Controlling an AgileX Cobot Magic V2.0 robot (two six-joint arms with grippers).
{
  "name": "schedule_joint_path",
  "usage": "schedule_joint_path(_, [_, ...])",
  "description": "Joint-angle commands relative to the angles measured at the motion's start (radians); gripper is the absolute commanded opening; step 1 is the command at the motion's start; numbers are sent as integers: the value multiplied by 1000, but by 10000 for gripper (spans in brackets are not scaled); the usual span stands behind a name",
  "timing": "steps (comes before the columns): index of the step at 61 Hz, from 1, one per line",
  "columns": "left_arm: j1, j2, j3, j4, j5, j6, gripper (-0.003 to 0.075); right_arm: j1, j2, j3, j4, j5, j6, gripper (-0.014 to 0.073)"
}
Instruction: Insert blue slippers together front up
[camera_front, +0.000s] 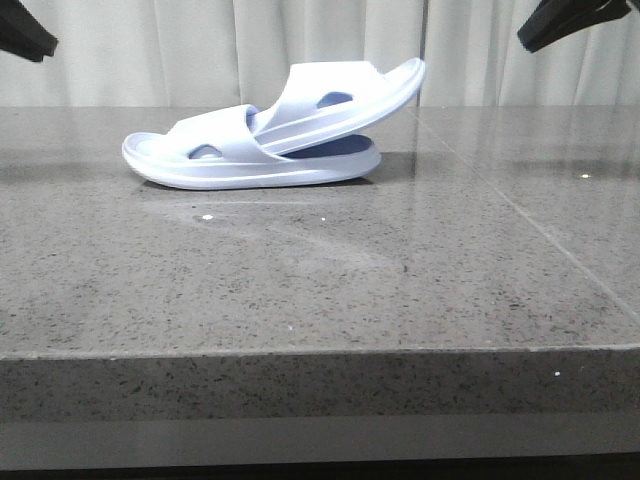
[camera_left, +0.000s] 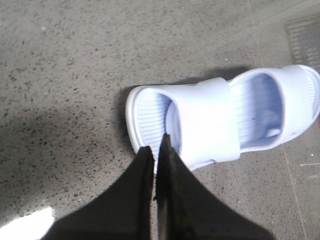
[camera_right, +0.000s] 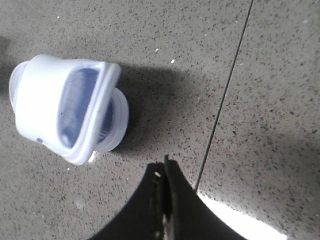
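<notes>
The two blue slippers (camera_front: 260, 140) sit together at the back middle of the grey stone table. The lower one lies flat; the upper one (camera_front: 350, 95) is pushed heel-first under its strap and tilts up to the right. They also show in the left wrist view (camera_left: 220, 117) and, from the raised end, in the right wrist view (camera_right: 67, 107). My left gripper (camera_left: 156, 145) is shut and empty, raised above the lower slipper's toe end, seen at the top left of the front view (camera_front: 25, 35). My right gripper (camera_right: 162, 167) is shut and empty, raised at the top right (camera_front: 575, 20).
The table (camera_front: 320, 290) is speckled grey stone with a seam (camera_front: 520, 215) running back on the right. Its front edge (camera_front: 320, 350) is near the camera. A pale curtain (camera_front: 150, 50) hangs behind.
</notes>
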Motion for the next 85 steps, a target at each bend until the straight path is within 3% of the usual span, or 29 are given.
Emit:
schedule_joint_path(1, [0,-86,-26,-56,47,24,-20,9,-94,-31,4,-7,-24,-109])
schedule_joint_path(15, [0,-234,54,-24,-47,64,-20,85,-231,39,-123,-95,-54,-108])
schedule_joint_path(28, [0,-434,219,50,-252,115,-20,146,-413,224,-225,-277,-59,-108])
schedule_joint_path(47, [-6,-723,507,50,-484,210,-20,147,-703,566,-254,-577,-83,-108])
schedule_joint_path(60, [-94,-929,697,55,-616,292,-20,189,-919,776,-255,-781,-138,-108])
schedule_joint_path(74, [-191,-1152,894,93,-715,292,-20,291,-1119,923,-255,-851,-154,-108])
schedule_joint_path(85, [-193,-1359,1018,93,-744,292,-20,325,-1314,1079,-255,-873,-154,-108])
